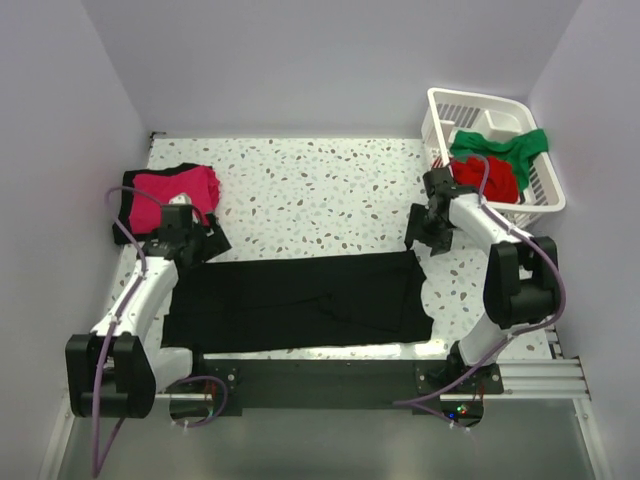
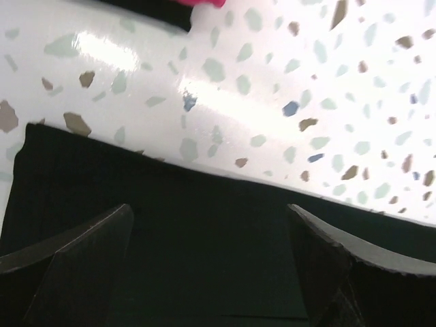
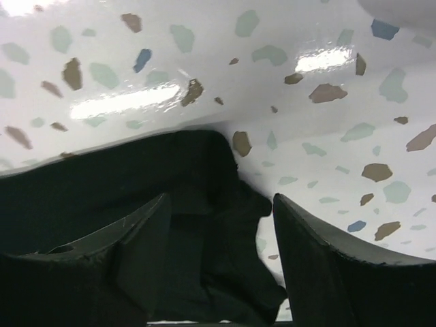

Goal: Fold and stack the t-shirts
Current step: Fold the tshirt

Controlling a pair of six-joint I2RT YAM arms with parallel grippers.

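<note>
A black t-shirt [image 1: 300, 300] is spread flat along the near side of the speckled bench [image 1: 320, 190]. The left tool [image 1: 197, 243] is held wide over its left edge. The right tool [image 1: 428, 235] is parted over its bunched right corner.

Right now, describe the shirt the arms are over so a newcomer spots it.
Start at the speckled table. Along its near edge, centred, lies a black shirt. Unlike the pink-topped stack far left and the basket's red shirt and green shirt, it's spread wide.
</note>
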